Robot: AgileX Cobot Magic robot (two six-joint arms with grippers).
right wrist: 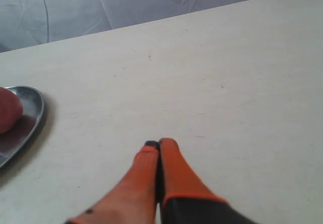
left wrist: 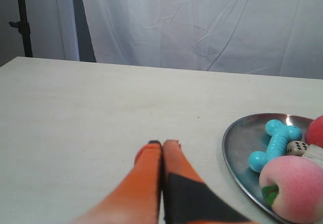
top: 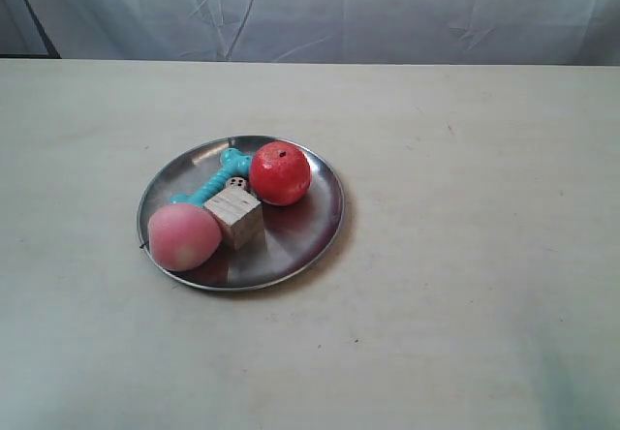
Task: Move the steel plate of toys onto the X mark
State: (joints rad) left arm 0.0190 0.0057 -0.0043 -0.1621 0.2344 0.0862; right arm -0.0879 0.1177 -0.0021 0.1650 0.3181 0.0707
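The steel plate (top: pixel 312 219) lies left of the table's centre in the exterior view. It holds a teal bone (top: pixel 208 186), a red ball (top: pixel 281 172), a pink ball (top: pixel 181 236), a wooden cube (top: pixel 236 217) and a small cream die (top: pixel 237 184). No arm shows in that view. My left gripper (left wrist: pixel 162 143) is shut and empty over bare table, apart from the plate (left wrist: pixel 241 143) with the bone (left wrist: pixel 276 146) and pink ball (left wrist: pixel 295 186). Also shut and empty, my right gripper (right wrist: pixel 159 143) is well away from the plate's rim (right wrist: pixel 31 114). I cannot make out the X mark.
A pale tabletop (top: pixel 465 159) runs back to a white wrinkled curtain (top: pixel 387 9). A dark stand (left wrist: pixel 21 22) rises beyond the table's far corner in the left wrist view. A few tiny dark specks (top: pixel 356 340) dot the tabletop.
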